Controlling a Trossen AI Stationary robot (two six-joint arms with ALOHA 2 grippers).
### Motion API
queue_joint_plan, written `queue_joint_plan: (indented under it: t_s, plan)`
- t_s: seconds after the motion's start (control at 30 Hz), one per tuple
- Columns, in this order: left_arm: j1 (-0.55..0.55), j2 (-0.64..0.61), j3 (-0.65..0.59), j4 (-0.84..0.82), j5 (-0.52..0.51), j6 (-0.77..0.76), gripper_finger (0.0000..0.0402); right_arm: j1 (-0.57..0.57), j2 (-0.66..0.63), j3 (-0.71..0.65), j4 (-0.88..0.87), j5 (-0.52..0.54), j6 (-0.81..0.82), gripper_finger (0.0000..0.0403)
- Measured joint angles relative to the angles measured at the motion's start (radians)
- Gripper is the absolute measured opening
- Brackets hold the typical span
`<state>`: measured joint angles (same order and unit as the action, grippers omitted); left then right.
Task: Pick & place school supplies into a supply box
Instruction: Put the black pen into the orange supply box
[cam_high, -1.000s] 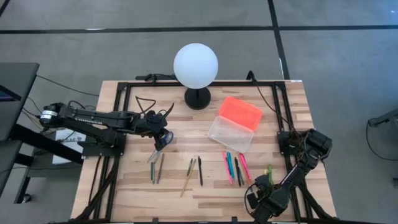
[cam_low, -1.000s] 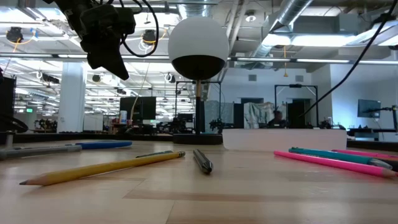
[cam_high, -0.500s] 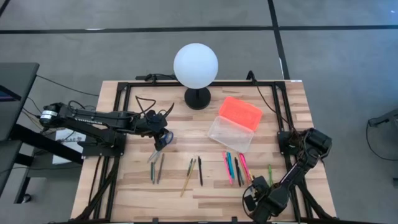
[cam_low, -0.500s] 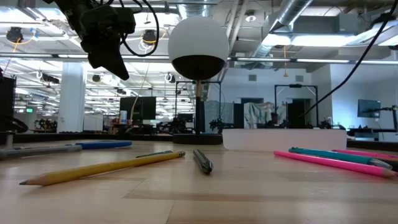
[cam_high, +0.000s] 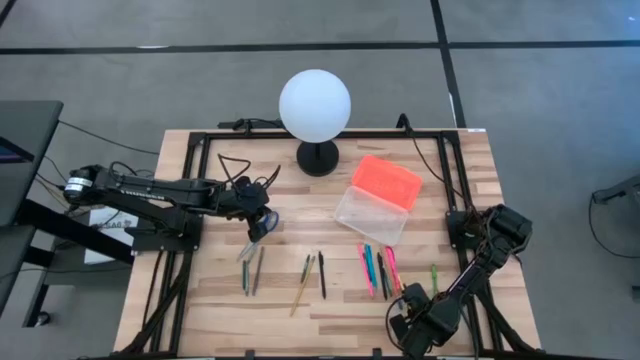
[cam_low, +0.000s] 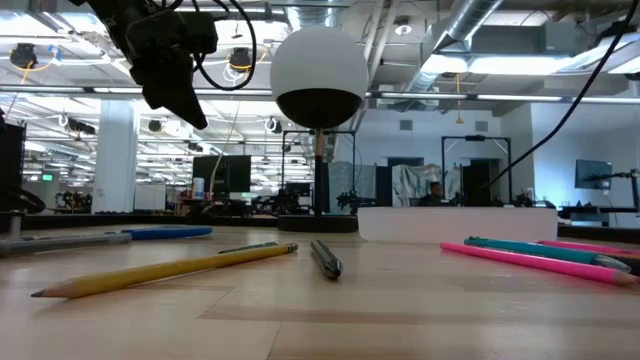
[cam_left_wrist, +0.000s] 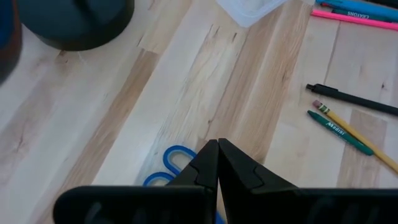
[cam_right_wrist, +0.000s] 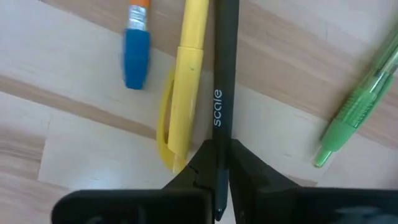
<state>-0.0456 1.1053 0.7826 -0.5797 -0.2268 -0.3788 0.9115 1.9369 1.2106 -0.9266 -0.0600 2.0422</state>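
Observation:
The supply box (cam_high: 372, 215) is a clear case on the table's right half, its orange lid (cam_high: 387, 180) open behind it. My right gripper (cam_right_wrist: 217, 168) stands near the front right edge, pointing down, shut on a black pen (cam_right_wrist: 217, 74) printed "scale". Beside that pen lie a yellow pen (cam_right_wrist: 186, 81), a blue-tipped paintbrush (cam_right_wrist: 135, 56) and a green pen (cam_right_wrist: 357, 106). My left gripper (cam_high: 260, 222) hangs shut above the blue-handled scissors (cam_left_wrist: 176, 160), touching nothing. More pens and a pencil (cam_high: 303, 285) lie flat along the table's middle. My right gripper pinches the black pen between its two fingers (cam_right_wrist: 245, 165), on the barrel just below the print (cam_right_wrist: 217, 134), near one end. The fingers come from above and lie across the pen. The pen lies level beside the yellow pen; whether it is off the table, I cannot tell.
A white globe lamp (cam_high: 315, 103) on a dark round base (cam_high: 318, 158) stands at the far middle. Pink, teal and black pens (cam_high: 378, 270) lie before the box, and grey pens (cam_high: 252, 272) lie at the left. A black frame (cam_high: 200, 150) borders the table.
My right gripper has edged a little toward the table's left, staying near the front edge.

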Motion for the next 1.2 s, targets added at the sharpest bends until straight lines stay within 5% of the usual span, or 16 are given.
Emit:
queue_joint_plan:
  t_s: [0.47, 0.7, 0.97, 1.2]
  plan:
    - [0.0, 0.0, 0.0, -0.014, -0.044, 0.044, 0.0, -0.027, -0.141, -0.004, -0.098, 0.11, 0.002, 0.0003]
    - [0.0, 0.0, 0.0, -0.013, -0.078, 0.045, 0.0, -0.08, -0.255, -0.002, -0.195, 0.258, -0.069, 0.0003]
    - [0.0, 0.0, 0.0, -0.013, -0.152, 0.045, 0.0, -0.312, -0.375, -0.002, -0.334, 0.361, -0.472, 0.0004]
    - [0.0, 0.0, 0.0, -0.013, -0.142, 0.044, 0.0, -0.598, -0.402, -0.002, -0.285, 0.402, -0.937, 0.0005]
